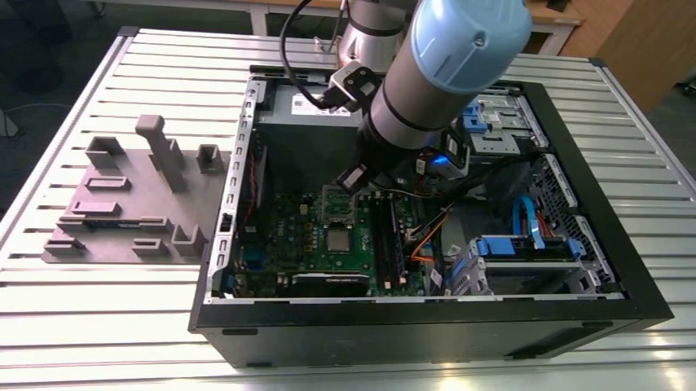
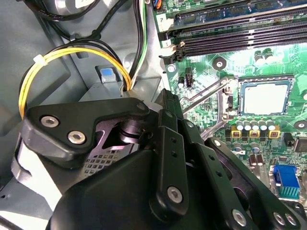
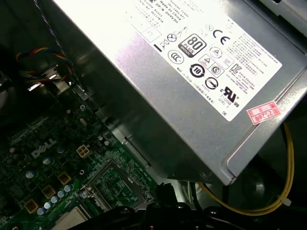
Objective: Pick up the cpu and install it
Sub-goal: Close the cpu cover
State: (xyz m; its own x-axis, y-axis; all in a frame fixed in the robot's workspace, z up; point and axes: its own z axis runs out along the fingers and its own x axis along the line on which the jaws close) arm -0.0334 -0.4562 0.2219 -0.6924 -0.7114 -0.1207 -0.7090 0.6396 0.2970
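Observation:
The cpu (image 1: 341, 239) is a small silver square lying flat in its socket on the green motherboard (image 1: 280, 236), inside the open computer case. In both wrist views it shows as a pale shiny square (image 2: 265, 97) (image 3: 72, 221). The silver socket frame (image 2: 206, 93) (image 3: 112, 184) is swung open beside it. My gripper (image 1: 354, 181) hangs above the board between the cpu and the power supply, apart from the cpu. Its black linkage (image 2: 168, 103) is in the foreground of the second wrist view.
The grey power supply (image 1: 310, 106) (image 3: 182, 72) with a white label sits close behind the gripper. Yellow cables (image 2: 62, 55) loop beside it. Memory slots (image 2: 230, 36) and blue drive bays (image 1: 522, 244) flank the socket. A grey fixture block (image 1: 120, 204) lies on the table at the exterior view's left.

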